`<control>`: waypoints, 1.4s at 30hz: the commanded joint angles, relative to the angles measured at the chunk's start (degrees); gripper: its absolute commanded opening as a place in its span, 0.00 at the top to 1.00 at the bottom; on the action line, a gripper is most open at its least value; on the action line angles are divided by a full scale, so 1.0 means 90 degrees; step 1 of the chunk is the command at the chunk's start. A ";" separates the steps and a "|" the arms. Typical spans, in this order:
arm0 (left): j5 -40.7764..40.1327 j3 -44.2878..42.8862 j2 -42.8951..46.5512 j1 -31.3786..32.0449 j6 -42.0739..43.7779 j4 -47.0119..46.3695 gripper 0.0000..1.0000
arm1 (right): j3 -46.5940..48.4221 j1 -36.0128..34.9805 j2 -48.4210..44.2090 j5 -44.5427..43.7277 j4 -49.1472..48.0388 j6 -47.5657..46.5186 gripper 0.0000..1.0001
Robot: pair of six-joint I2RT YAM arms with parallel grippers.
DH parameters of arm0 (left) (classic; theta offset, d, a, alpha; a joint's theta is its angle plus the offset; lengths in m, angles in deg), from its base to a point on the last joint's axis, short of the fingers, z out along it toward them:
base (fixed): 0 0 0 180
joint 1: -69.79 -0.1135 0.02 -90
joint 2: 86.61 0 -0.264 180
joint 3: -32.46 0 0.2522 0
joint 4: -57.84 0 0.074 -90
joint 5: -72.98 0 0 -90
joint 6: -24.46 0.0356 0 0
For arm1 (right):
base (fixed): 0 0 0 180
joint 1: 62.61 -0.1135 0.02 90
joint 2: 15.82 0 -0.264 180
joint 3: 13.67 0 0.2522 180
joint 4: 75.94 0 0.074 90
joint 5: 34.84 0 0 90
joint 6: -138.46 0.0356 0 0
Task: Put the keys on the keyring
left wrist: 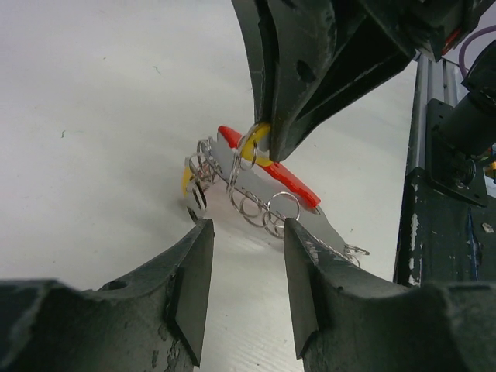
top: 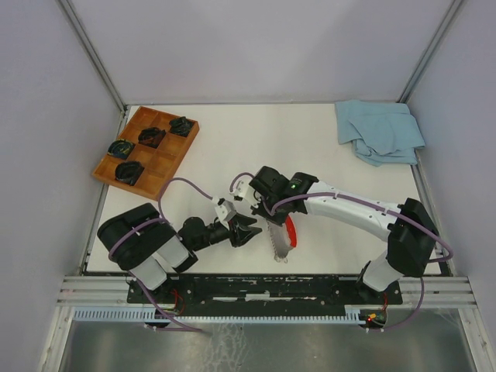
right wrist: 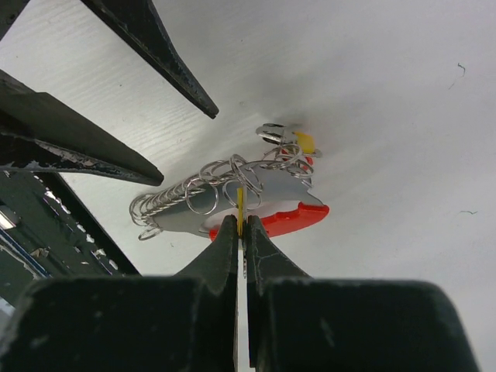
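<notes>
Near the front edge of the white surface (top: 325,155), between the two arms, lies the keyring (top: 277,243): a row of thin wire rings (right wrist: 203,194) along a grey plate, with a red strap (right wrist: 291,218) curving along one side. The right tool (right wrist: 241,222) comes down onto it from above, its fingers clenched on the yellow-headed key (left wrist: 259,147), seen edge-on as a thin yellow sliver just over the strap. One ring sits right against the key's head; whether it is threaded through cannot be told. The left tool (left wrist: 248,231) hangs low, just beside the rings, with its jaws spread and nothing between them. A second yellow bit (right wrist: 305,141) shows at the far end of the rings. Well apart at the back are a wooden tray (top: 167,172) and a blue cloth (top: 380,130).
</notes>
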 commanded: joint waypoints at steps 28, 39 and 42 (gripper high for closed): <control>0.0552 -0.0782 -0.0544 -0.0029 0.0910 -0.1240 0.59 | 0.0374 -0.0045 -0.0081 -0.0053 0.0027 0.0114 0.99; 0.0519 -0.0811 -0.0502 -0.0026 0.1105 -0.1239 0.66 | 0.0326 -0.0044 -0.0223 -0.0027 0.0005 0.0160 0.99; 0.0617 -0.0876 -0.0531 -0.0031 0.1114 -0.1242 0.69 | 0.0330 -0.0044 -0.0257 0.0033 -0.0021 0.0184 0.99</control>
